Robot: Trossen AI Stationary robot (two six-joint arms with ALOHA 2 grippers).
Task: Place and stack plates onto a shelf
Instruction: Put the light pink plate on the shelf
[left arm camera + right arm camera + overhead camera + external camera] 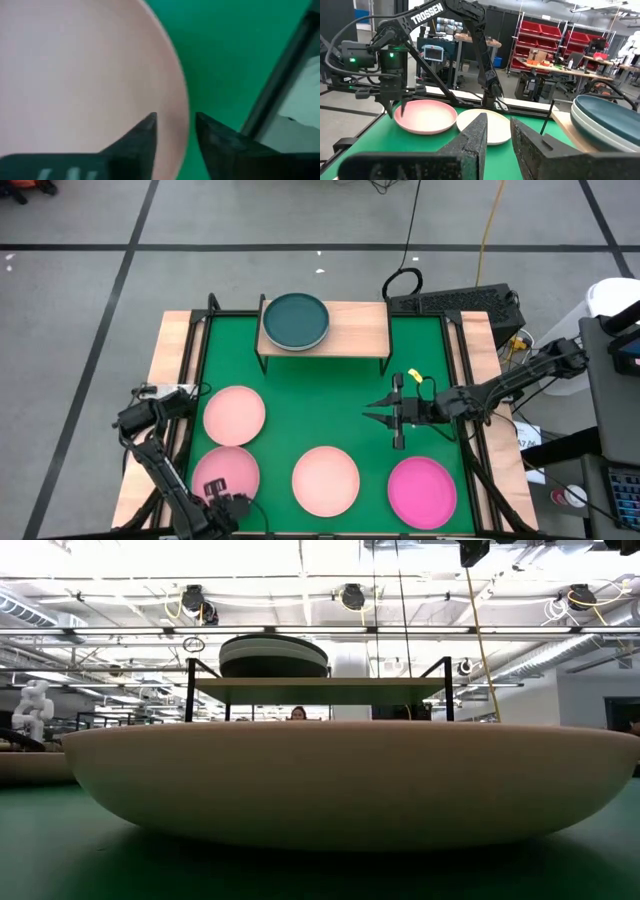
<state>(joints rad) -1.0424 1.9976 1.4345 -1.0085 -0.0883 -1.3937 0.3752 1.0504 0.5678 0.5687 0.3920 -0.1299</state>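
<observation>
A stack of plates (295, 320) with a dark teal one on top and pale ones beneath rests on the left half of the light-wood shelf (355, 330). Two pink plates (234, 415) (226, 470), a peach plate (325, 480) and a magenta plate (422, 492) lie flat on the green table. My left gripper (222, 495) (175, 125) is open and points down at the near-left pink plate's rim (184, 107), one finger over the plate's inside and one outside. My right gripper (368, 410) (497, 130) is open, level above mid-table, pointing left. My left gripper comes from above with its fingers (147, 127) on either side of the near-left pink plate's rim (186, 120). The plate lies flat on the table. I cannot tell whether either finger touches it.
The shelf's right half (360, 325) is bare wood on thin black legs. The peach plate (340, 780) fills the low view just in front of that camera. Wooden side strips (170, 380) and black rails border the green table. Cables and a black box lie beyond the far right corner.
</observation>
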